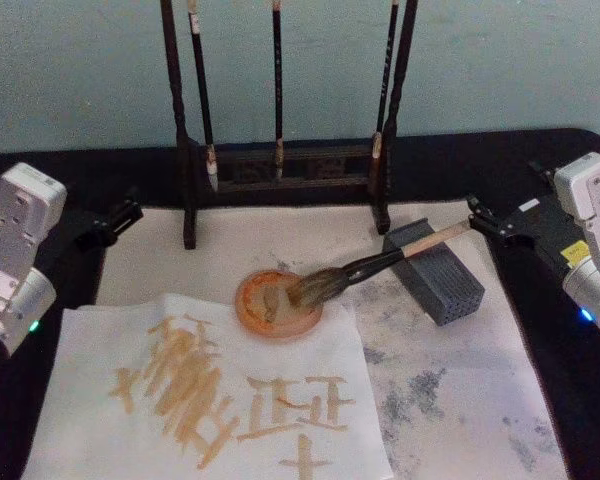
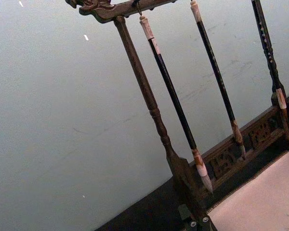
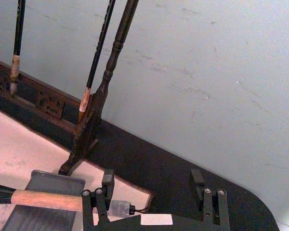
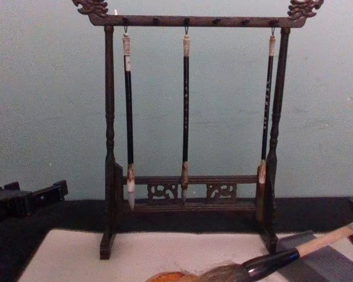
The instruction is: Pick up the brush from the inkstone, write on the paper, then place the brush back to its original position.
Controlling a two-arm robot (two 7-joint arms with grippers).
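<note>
Pale tan wood marks the handle of the brush (image 1: pixel 370 265), which lies slanted just right of centre in the head view. Its bristles rest in an orange dish (image 1: pixel 252 318), its tan handle crosses the top of the inkstone (image 1: pixel 445 285), and its grey end cap points toward the right edge. There we see the right claw (image 1: pixel 482 218) open, and in its wrist view the end cap sits between the spread fingers (image 3: pixel 108 185), just beside one of them. The paper (image 1: pixel 90 400), streaked with ochre strokes, lies at lower left. The left claw (image 1: pixel 120 218) sits at the left edge over the dark counter (image 1: pixel 500 160); it is open.
</note>
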